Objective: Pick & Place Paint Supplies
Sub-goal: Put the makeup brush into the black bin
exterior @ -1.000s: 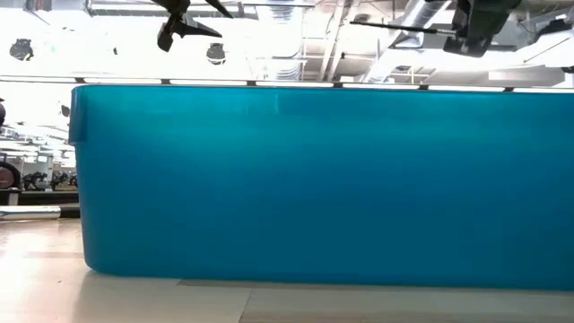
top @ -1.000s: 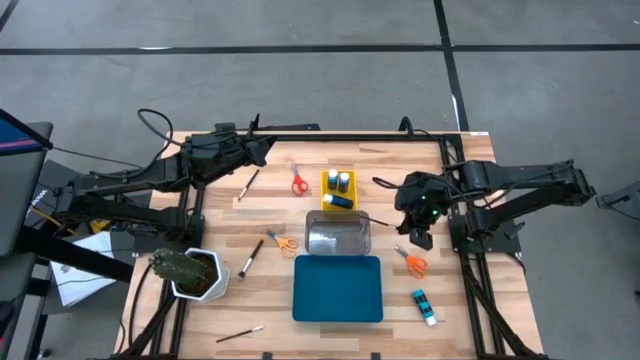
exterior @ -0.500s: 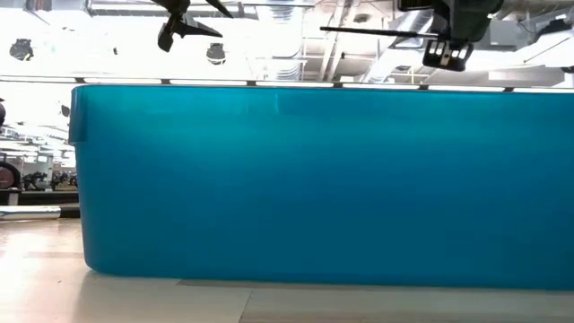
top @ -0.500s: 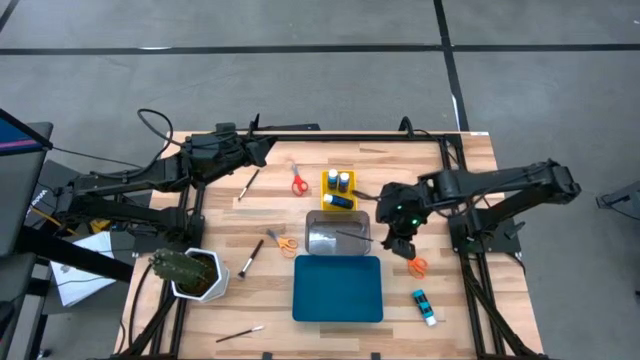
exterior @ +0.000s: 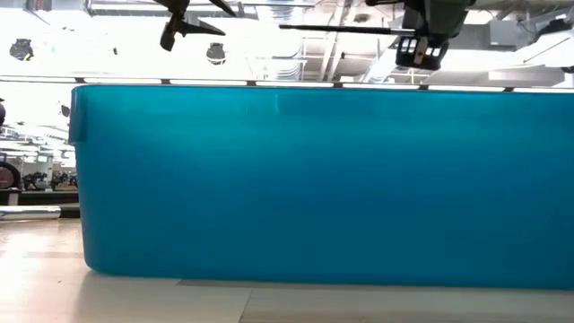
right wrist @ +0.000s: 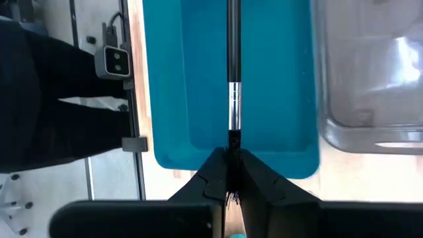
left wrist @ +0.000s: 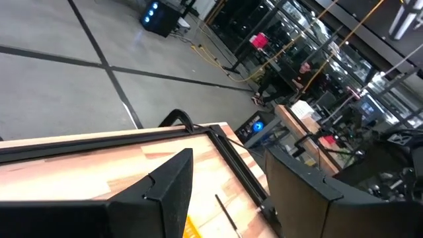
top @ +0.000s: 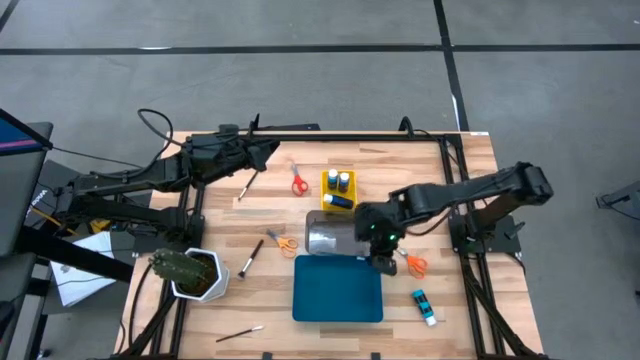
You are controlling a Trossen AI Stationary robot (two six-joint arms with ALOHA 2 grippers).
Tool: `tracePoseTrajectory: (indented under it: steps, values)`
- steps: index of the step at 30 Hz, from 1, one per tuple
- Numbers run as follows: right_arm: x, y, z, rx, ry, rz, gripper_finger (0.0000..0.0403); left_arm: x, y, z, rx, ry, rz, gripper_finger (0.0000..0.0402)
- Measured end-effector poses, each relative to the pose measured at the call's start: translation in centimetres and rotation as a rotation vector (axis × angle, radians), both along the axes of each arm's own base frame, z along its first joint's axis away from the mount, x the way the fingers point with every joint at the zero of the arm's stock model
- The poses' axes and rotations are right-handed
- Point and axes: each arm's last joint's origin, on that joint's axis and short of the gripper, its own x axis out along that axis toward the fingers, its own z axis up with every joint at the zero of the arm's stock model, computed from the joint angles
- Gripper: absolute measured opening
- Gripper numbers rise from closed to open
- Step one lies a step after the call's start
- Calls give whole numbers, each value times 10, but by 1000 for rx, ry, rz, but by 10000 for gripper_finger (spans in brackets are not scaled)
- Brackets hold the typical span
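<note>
My right gripper (top: 384,262) hangs at the right edge of the blue tray (top: 338,290), shut on a thin dark-handled paintbrush (right wrist: 232,59) with a silver ferrule. The brush reaches out over the blue tray toward the table's left, and it shows level in the low view (exterior: 345,29). My left gripper (top: 268,150) waits open, high over the table's far left. Two or three blue bottles (top: 339,187) stand in the yellow tray (top: 326,176). Scissors (top: 298,181), (top: 283,242), (top: 414,265) and brushes (top: 249,183), (top: 250,258) lie on the table. My right gripper pinches the paintbrush between its two fingers at the bristle end, just behind the ferrule (right wrist: 231,140). Bristles (right wrist: 230,198) show behind the fingertips. The fingers slant down from the table's right. The brush is lifted clear, and its handle points away over the blue tray.
The clear tray (top: 338,234) stands just beyond the blue tray. A cactus in a white pot (top: 190,273) sits near the left edge. One blue bottle (top: 424,307) lies at the near right, and a brush (top: 240,333) at the near left. Black frame rails border the table.
My right gripper has gone toward the table's left and near edge and sunk a little, tipping further down, with the paintbrush still in its hold. The brush has passed from over the clear tray to over the blue tray.
</note>
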Motion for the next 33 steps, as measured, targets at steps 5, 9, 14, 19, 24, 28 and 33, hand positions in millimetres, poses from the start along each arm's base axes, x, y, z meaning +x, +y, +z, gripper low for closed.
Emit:
tracePoseTrajectory:
  steps: [5, 9, 14, 19, 24, 28, 33]
  values:
    - [14, 21, -17, 29, 40, 6, 13, 0, 0, 0, 28, 22, -16, 181]
    - [18, 34, -27, 47, 71, 2, 13, 0, -1, 0, 28, 23, -30, 181]
    - [25, 45, -40, 59, 89, 3, 13, 1, -1, 0, 25, 26, -51, 181]
    - [30, 53, -49, 81, 99, 28, 12, 1, -1, -1, 24, 36, -54, 181]
    - [33, 56, -51, 91, 77, 43, 12, 1, -3, -2, 23, 39, -62, 181]
    - [33, 57, -51, 89, 68, 55, 13, 1, -3, -2, 21, 47, -63, 181]
    - [38, 60, -61, 83, 79, 56, 13, 0, -3, -4, 16, 65, -63, 181]
